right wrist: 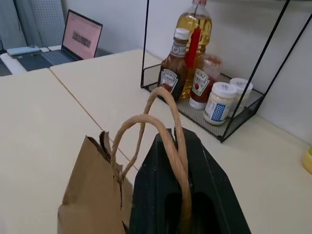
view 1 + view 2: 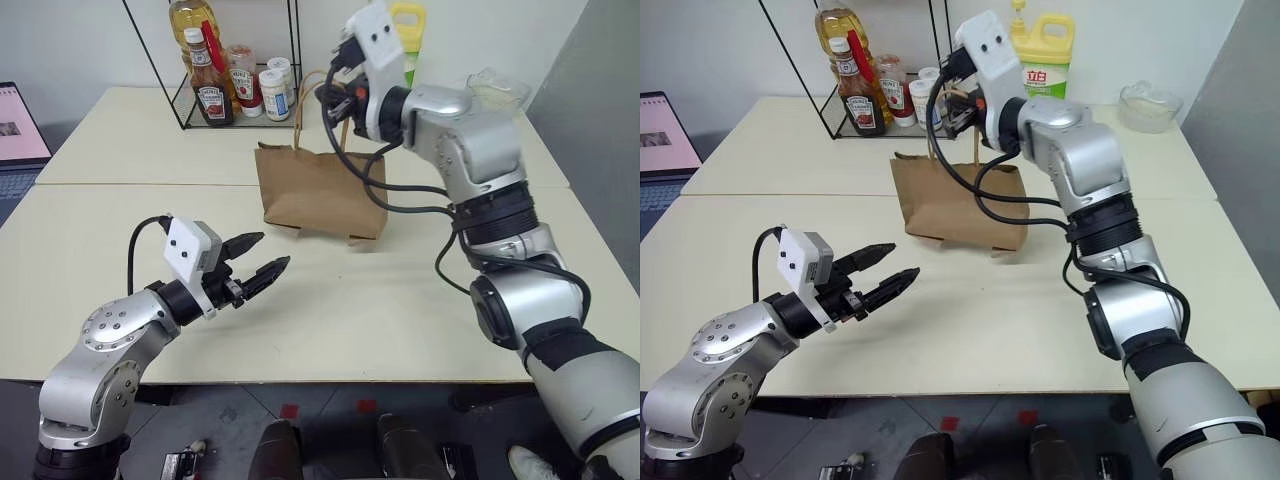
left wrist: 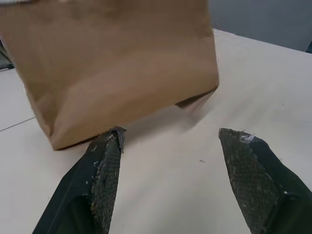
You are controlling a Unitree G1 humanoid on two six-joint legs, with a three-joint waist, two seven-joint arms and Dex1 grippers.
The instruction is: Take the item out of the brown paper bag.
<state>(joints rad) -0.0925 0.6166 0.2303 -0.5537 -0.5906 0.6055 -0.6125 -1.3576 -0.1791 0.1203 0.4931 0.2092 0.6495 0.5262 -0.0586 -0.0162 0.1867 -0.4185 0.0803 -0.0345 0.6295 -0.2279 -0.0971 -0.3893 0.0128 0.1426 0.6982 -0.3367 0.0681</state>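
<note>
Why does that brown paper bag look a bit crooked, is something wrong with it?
The plain brown paper bag is tilted, one bottom corner off the cream table. The right gripper, fingers shut, holds its tan cord handles. No spill or tear shows.

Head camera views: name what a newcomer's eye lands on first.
The brown paper bag stands mid-table, its cord handles draped over the shut right gripper above it. Nearer the table's front edge, the left gripper hangs open, aimed at the bag.
</note>
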